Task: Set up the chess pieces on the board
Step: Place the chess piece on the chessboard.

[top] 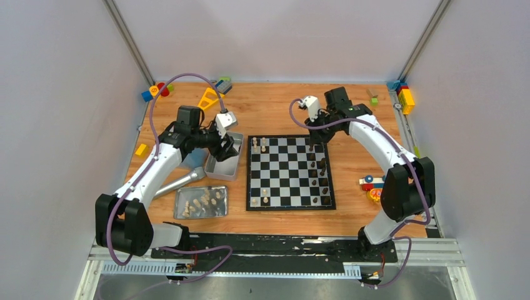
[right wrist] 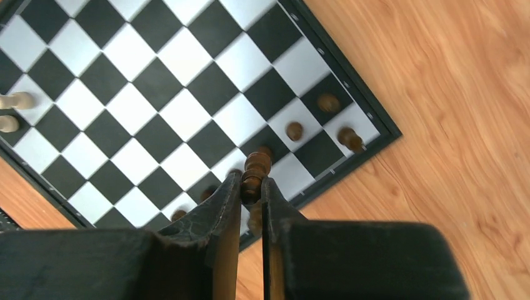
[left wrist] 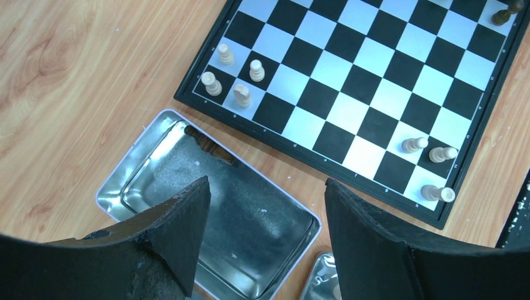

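Right gripper [right wrist: 251, 181] clamps dark piece [right wrist: 257, 164]; long axis along fingers [right wrist: 219, 212] — over board [right wrist: 187, 112].

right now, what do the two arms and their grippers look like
Both the left arm and right arm have white tubular links joined by chunky black joints. A purple cable loops loosely along each. A small white camera block sits at each wrist. The left gripper and right gripper have two matte black, rough wedge-shaped fingers.

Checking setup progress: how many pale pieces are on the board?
7. Four pale pieces cluster in the board corner by the metal tin; three sit in the next corner along that edge. The right arm may hide others.
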